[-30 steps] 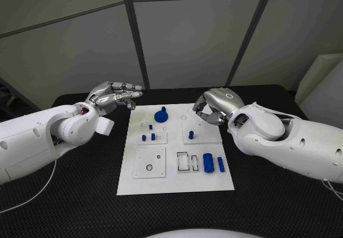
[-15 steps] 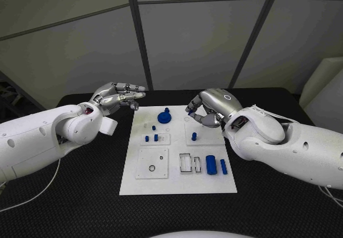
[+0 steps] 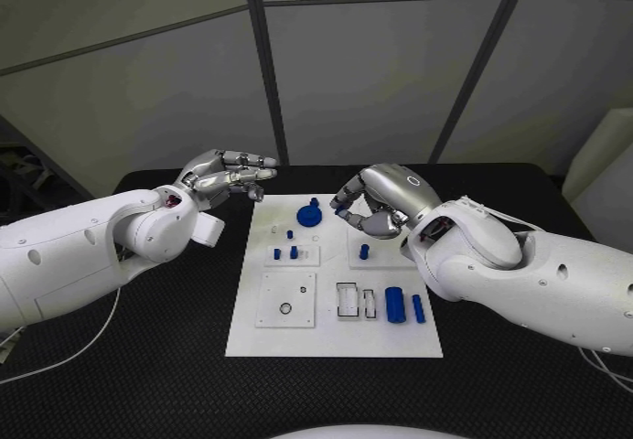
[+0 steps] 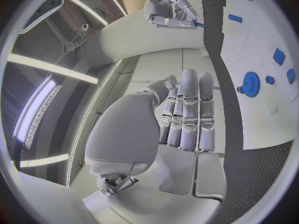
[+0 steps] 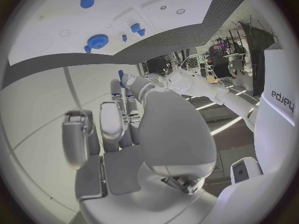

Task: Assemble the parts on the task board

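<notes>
Small blue peg (image 5: 120,74) pinched at the tips of the right hand (image 3: 376,203), held above the far right part of the board (image 3: 264,338). Remaining fingers (image 3: 351,195) curled in round the pinch. Long axis of the peg hard to read; apparently in line with the fingers that hold it.

Just below and slightly nearer than the pinch: the right-hand square plate with one stud (image 3: 363,250) already upright in it. Open sockets on that plate too small to make out. Likely next step: carrying the peg further left, away from that plate, with the right hand alone well placed for it.

Gear (image 3: 309,216) flat on the far middle of the board, just left of the held peg. Short pins (image 3: 290,251) on the small oblong plate behind the left square plate. Cylinder (image 3: 393,298) and bar (image 3: 418,308) lying side by side at near right, long axes running near to far.

Left hand (image 3: 227,174) off the board's far left corner, above the table (image 3: 158,366), fingers loosely apart, holding nothing.
</notes>
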Tool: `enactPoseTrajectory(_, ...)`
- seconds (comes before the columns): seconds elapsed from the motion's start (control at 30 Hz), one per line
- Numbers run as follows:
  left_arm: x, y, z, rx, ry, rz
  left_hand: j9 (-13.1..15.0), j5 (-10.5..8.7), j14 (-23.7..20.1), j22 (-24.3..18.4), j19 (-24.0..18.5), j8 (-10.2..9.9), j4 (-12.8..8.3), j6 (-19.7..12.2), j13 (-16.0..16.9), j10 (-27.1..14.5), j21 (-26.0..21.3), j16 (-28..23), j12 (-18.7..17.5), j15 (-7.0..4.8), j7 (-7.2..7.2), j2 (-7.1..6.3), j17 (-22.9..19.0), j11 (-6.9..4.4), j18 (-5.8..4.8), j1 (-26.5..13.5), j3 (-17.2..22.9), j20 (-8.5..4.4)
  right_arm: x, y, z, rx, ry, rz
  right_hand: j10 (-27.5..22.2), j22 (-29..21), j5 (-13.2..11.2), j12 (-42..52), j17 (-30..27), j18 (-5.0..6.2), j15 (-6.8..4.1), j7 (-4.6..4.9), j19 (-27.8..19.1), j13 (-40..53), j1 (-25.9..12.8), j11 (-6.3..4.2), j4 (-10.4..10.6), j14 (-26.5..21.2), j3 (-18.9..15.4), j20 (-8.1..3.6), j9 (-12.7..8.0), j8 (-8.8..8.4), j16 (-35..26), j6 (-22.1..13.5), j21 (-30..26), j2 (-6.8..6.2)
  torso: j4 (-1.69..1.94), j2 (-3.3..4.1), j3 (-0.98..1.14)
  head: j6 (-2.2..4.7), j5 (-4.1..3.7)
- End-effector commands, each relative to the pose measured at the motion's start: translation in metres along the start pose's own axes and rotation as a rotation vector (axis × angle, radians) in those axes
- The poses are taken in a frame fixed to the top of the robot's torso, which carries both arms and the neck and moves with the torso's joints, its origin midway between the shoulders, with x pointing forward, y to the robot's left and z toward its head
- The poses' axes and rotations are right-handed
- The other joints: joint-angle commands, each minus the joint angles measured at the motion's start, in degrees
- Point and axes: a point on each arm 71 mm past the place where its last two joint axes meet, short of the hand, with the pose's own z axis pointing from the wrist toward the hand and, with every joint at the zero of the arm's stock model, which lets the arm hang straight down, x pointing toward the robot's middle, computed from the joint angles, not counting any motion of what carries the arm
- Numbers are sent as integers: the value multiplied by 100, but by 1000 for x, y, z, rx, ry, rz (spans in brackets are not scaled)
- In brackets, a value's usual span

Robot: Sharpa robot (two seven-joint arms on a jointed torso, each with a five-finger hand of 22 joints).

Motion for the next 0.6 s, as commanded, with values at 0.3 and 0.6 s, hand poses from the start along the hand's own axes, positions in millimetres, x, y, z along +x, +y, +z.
enactPoseTrajectory(0.3, 1, -2, 1, 14, 6, -8, -6, 7, -52, -7, -32, -30, -16, -25, 7, 12, -30, -15, 2, -5, 10, 56, -7, 26, -63, -14, -22, -3, -1, 8, 3, -39, -26, 41, 42, 1364, 36, -4, -5, -86, -45, -1, 516, -8, -11, -3, -37, 128, 8, -37, 5, 29, 0, 26, 9, 45, -6, 1, 1, -4, 38)
enactPoseTrajectory(0.6, 2, -2, 1, 16, 5, -8, -6, 7, -52, -7, -32, -30, -16, -25, 7, 12, -30, -15, 2, -5, 10, 56, -7, 26, -63, -14, -22, -3, 1, 11, 5, -47, -25, 51, 42, 1364, 36, -4, -5, -86, -45, -1, 516, -8, -11, -3, -37, 128, 8, -37, 5, 29, 0, 26, 9, 45, -2, 2, 1, -2, 43)
